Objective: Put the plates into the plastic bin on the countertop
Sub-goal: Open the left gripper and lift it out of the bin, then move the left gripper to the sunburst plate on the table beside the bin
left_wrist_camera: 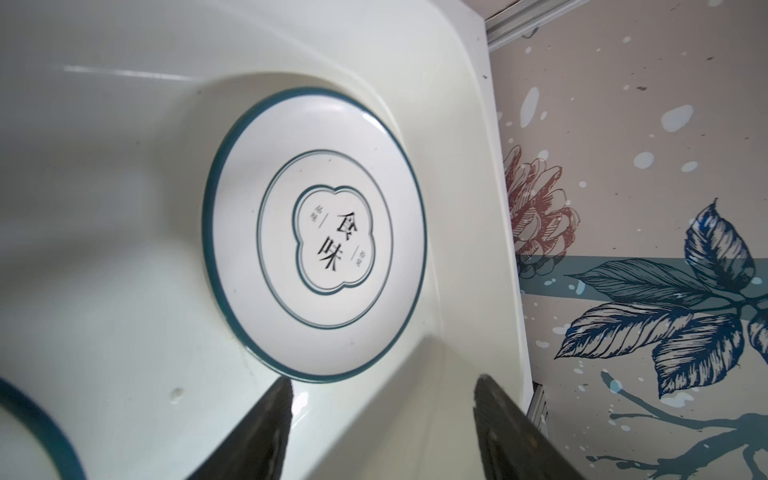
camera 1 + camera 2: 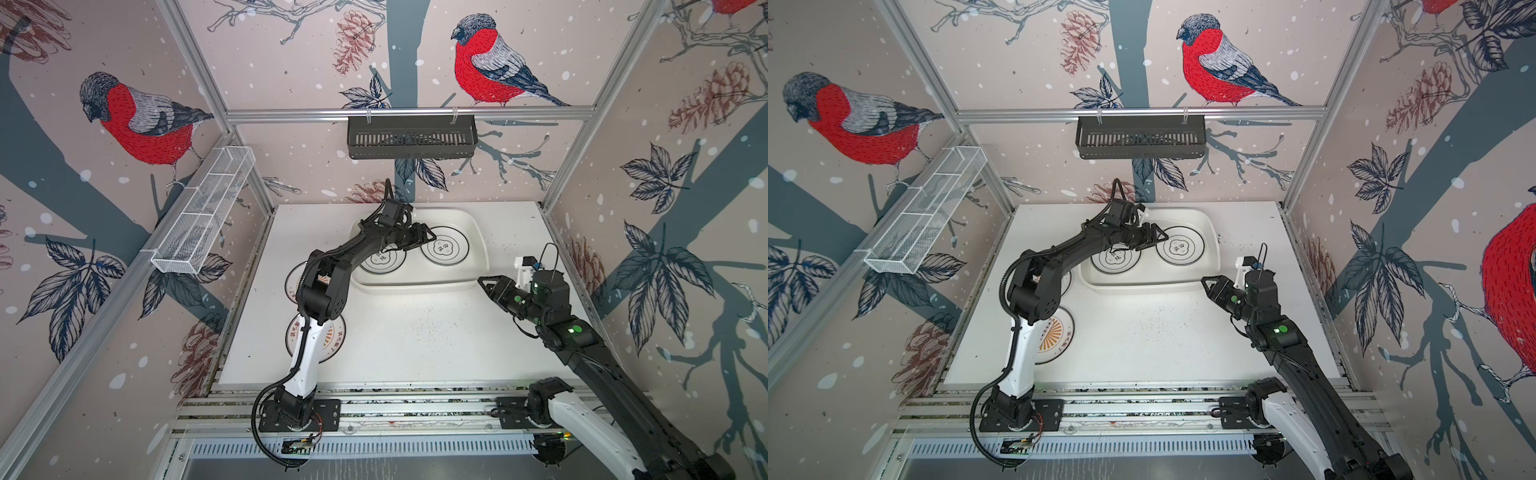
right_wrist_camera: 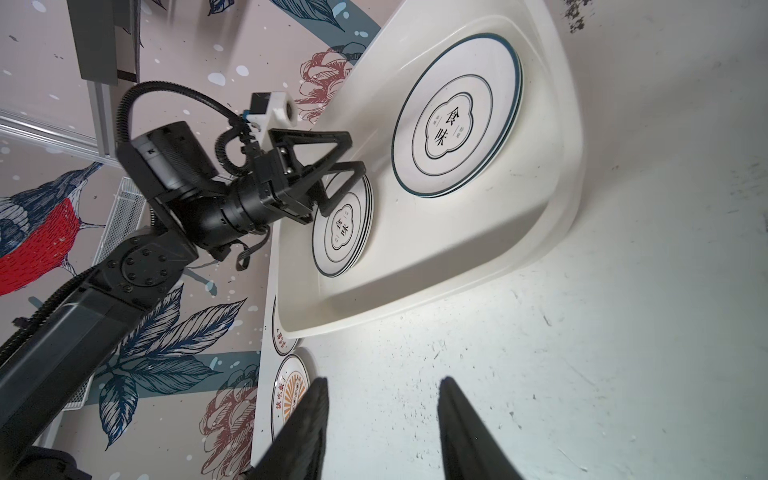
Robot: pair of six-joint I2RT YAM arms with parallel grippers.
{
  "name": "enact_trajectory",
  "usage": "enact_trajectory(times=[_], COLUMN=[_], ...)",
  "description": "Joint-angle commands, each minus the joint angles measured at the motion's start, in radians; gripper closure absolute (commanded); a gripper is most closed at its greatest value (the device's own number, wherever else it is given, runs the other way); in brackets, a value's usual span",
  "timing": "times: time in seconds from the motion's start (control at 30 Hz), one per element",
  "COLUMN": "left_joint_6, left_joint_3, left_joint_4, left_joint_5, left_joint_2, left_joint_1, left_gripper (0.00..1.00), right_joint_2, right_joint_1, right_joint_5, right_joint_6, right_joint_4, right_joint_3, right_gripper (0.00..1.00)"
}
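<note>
1. Plates (image 3: 455, 114) lay in two flat piles inside the bin (image 2: 415, 286), which sat at 12 o'clock on the countertop (image 2: 415, 345). One pile (image 2: 378, 267) was at the bin's 9 o'clock end and the other (image 2: 446, 249) at its 3 o'clock end.
2. Two more waited outside, along the countertop's 9 o'clock edge. A sunburst plate (image 2: 1059, 334) lay there, and toward 12 o'clock from it was a lettered plate (image 3: 281, 332), just beside the bin. In both top views the left arm hid part of each.
3. They looked stiff, glazed and hard, so probably slippery, fairly weighty for thin fingers, and apt to chip.
4. Lying flat, each offered only its rim. The sound hold seemed to be a pinch at the edge, one finger under the lip and one on top, with the plate lowered onto a pile, not dropped.
5. All were round and white with a dark rim, teal on the bin's plates. Those in the bin bore a thin ring around a quatrefoil with black characters. The sunburst plate had orange rays inside a band of red lettering.
6. Left gripper (image 1: 382, 388) hovered over the bin between the piles, jaws wide, nothing between them.
7. Right gripper (image 3: 384, 384) hung at the countertop's 3 o'clock side, near the bin's corner, above bare surface. Its jaws stood apart and empty.
</note>
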Motion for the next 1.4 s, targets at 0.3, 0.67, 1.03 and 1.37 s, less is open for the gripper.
enact_trajectory(times=[0.3, 0.67, 1.03, 1.37], left_joint_6=[0.407, 0.746, 0.891, 0.86], left_joint_3=[-0.063, -0.315, -0.486, -0.654], left_joint_4=[-0.166, -0.326, -0.518, -0.472], left_joint_5=[-0.124, -0.073, -0.155, -0.163], left_joint_2=[-0.326, -0.601, -0.689, -0.664], left_joint_1=[0.034, 0.318, 0.619, 0.802], left_gripper=[0.24, 0.18, 0.16, 0.17], right_joint_2=[0.022, 0.02, 0.1, 0.11], right_joint_1=[-0.001, -0.001, 0.008, 0.029], right_joint_5=[-0.033, -0.081, -0.159, -0.161], right_joint_6=[-0.042, -0.059, -0.086, -0.063], right_joint_4=[0.032, 0.077, 0.16, 0.227], right_joint_3=[0.029, 0.03, 0.02, -0.027], right_gripper=[0.55, 0.55, 0.55, 0.55])
